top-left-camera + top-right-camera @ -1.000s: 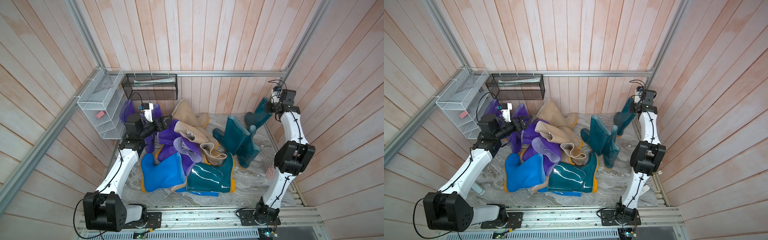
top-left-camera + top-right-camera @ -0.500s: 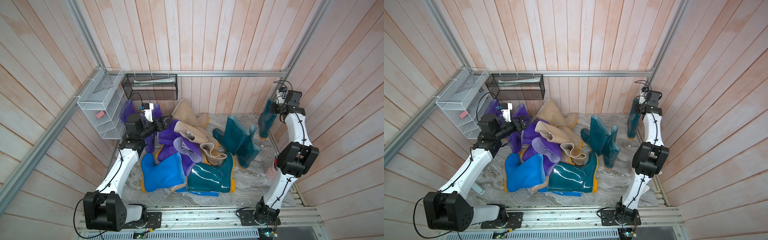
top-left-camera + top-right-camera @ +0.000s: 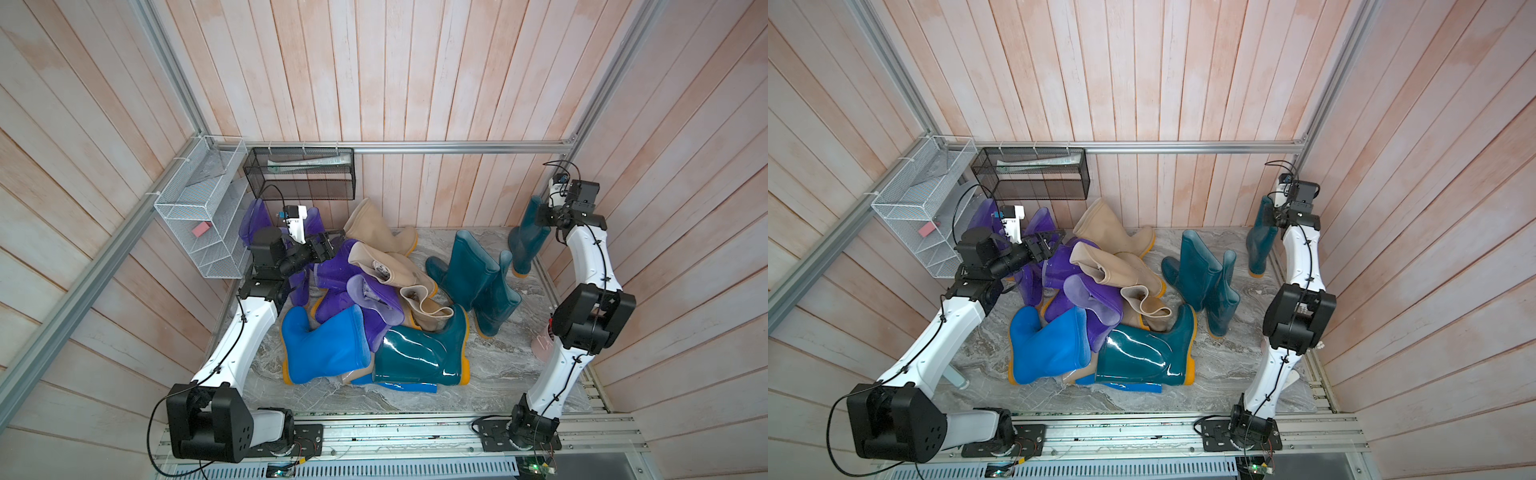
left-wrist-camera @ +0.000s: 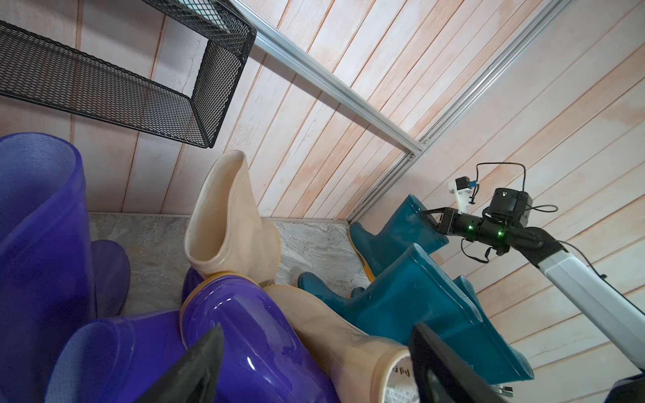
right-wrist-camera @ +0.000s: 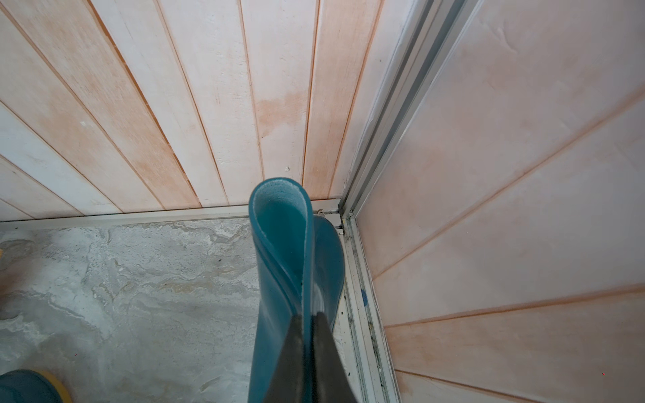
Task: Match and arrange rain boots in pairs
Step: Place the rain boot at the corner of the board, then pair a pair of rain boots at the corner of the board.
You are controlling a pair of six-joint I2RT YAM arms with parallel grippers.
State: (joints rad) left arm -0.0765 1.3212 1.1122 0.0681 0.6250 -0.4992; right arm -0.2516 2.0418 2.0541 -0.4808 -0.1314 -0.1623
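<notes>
One teal boot (image 5: 275,279) clamped by right pincer (image 5: 309,315), left pincer (image 4: 316,328) agape, empty (heap (image 3: 374,291) below)

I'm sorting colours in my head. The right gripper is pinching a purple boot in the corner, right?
No. The right gripper is pinching a dark teal boot in the corner, not a purple one; the right wrist view shows it.

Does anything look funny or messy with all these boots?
Yes. Most boots lie tumbled in a heap in the middle, with a teal boot and a blue boot flat on their sides. In the far corner the right pincer pinches the corner boot at its top, squashing it narrow.
</notes>
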